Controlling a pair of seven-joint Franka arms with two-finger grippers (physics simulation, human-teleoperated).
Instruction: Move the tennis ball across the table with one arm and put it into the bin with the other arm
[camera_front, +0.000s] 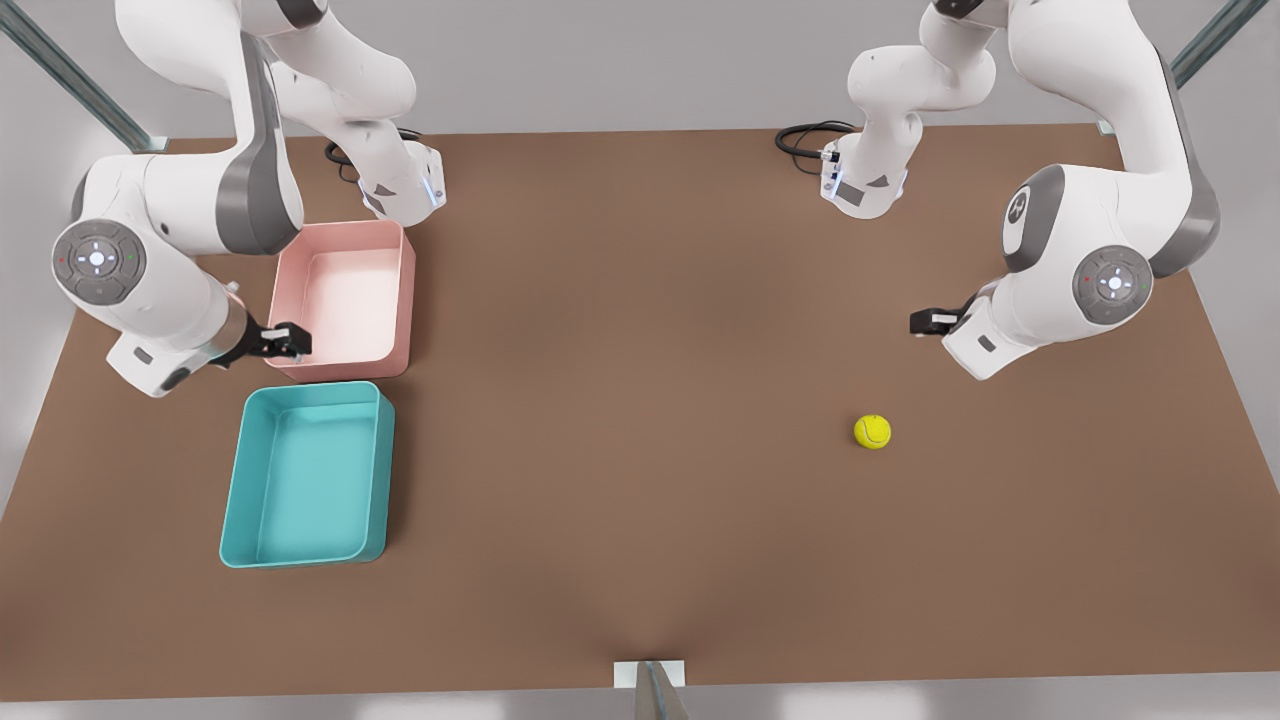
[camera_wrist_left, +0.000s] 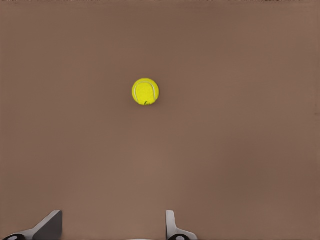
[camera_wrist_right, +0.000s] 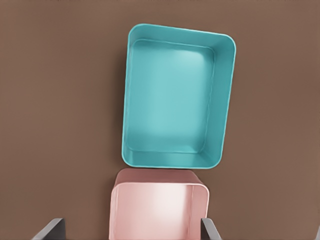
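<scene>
Bench: flat brown top carrying every item listed below.
Bin: teal tray, upright on the bench, interior bare, well apart from the tennis ball toward the front view's left.
Pink tray: directly beside the bin's far short wall, with at most a hairline gap between them; interior bare.
Right claw: hangs above the pink tray's near corner, close to the bin's far wall; fingers spread wide, nothing between them. Its wrist view looks down on the bin and the pink tray.
Left claw: well apart from the bin, above bare bench beyond the tennis ball; fingers spread wide, nothing held.
Tennis ball: rests on the bench, far from the bin, near the left claw but untouched; also seen at.
</scene>
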